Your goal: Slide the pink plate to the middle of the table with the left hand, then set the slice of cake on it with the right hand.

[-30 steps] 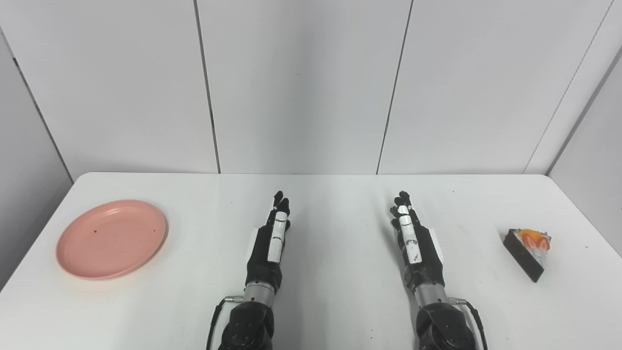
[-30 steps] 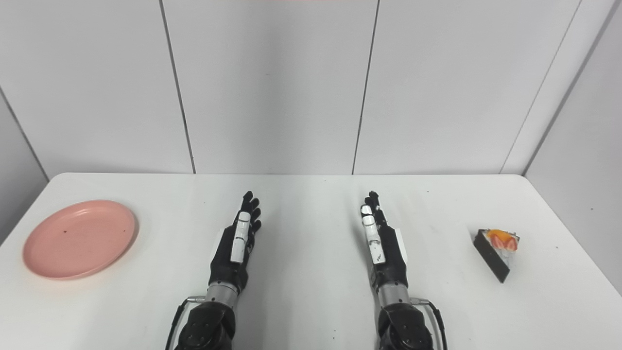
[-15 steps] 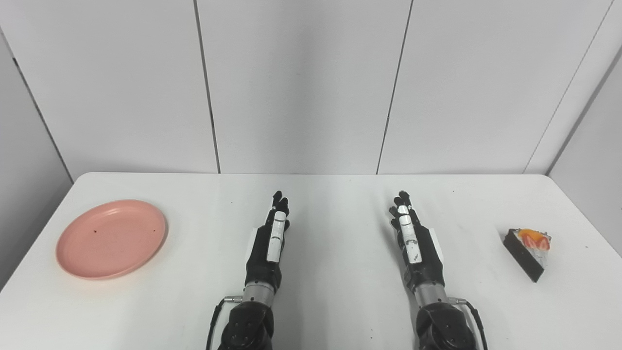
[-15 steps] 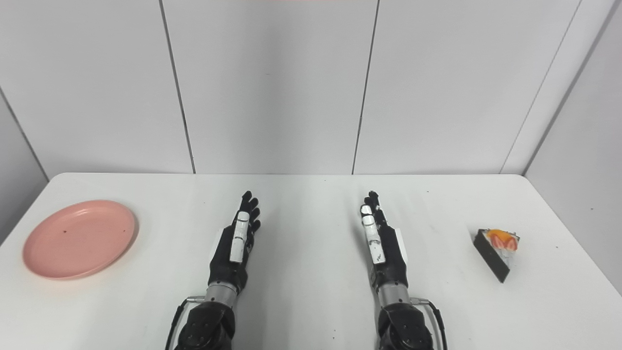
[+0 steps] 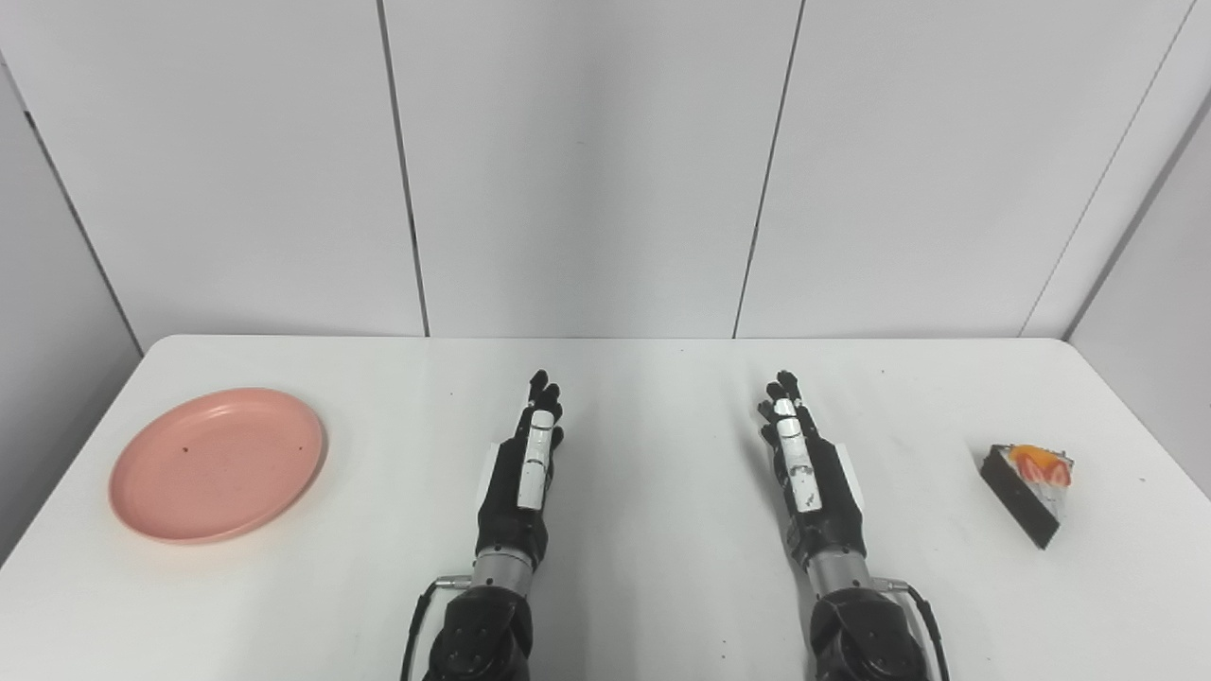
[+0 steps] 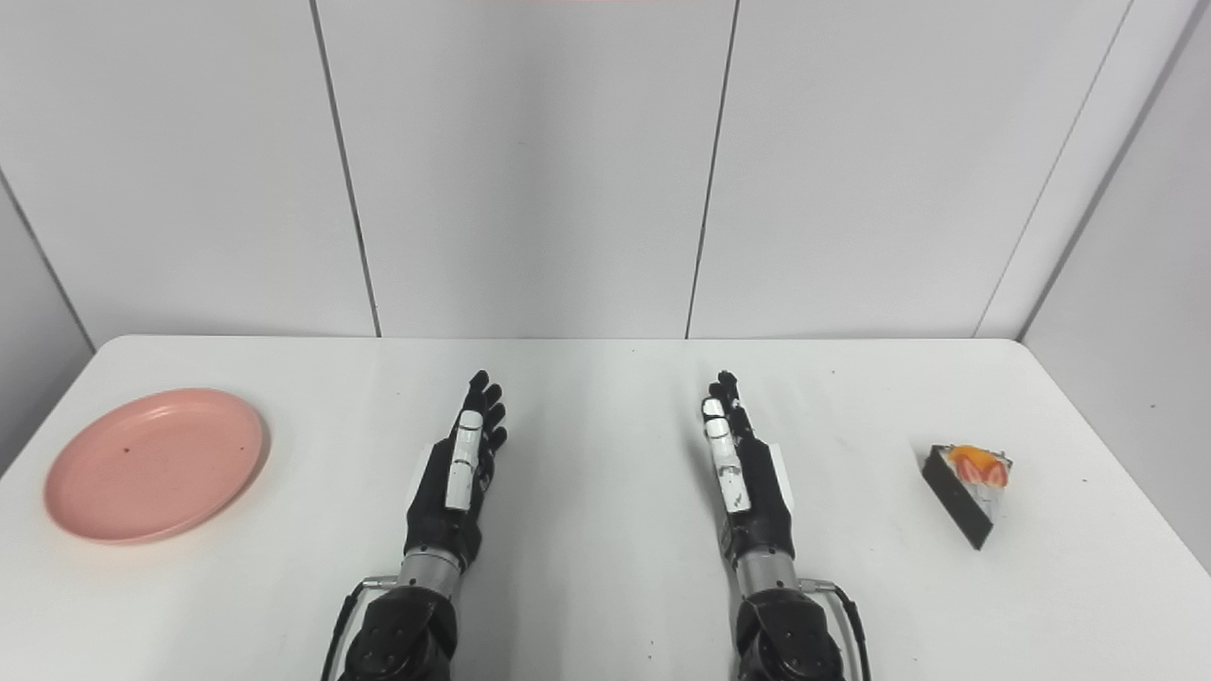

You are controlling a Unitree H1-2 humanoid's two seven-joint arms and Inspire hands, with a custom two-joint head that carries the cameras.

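Left eye view: pink plate (image 5: 218, 464) lies at left-centre, cake slice (image 5: 1026, 481) at far right — left hand (image 5: 523, 470) and right hand (image 5: 807, 468) extend straight-fingered, holding nothing. Plate probably rigid, slippery — push its rim; cake looks soft, so grip its dark sides.

No readable text, label, brand, number or sign anywhere, neither on plate, cake, hands, table nor wall panels
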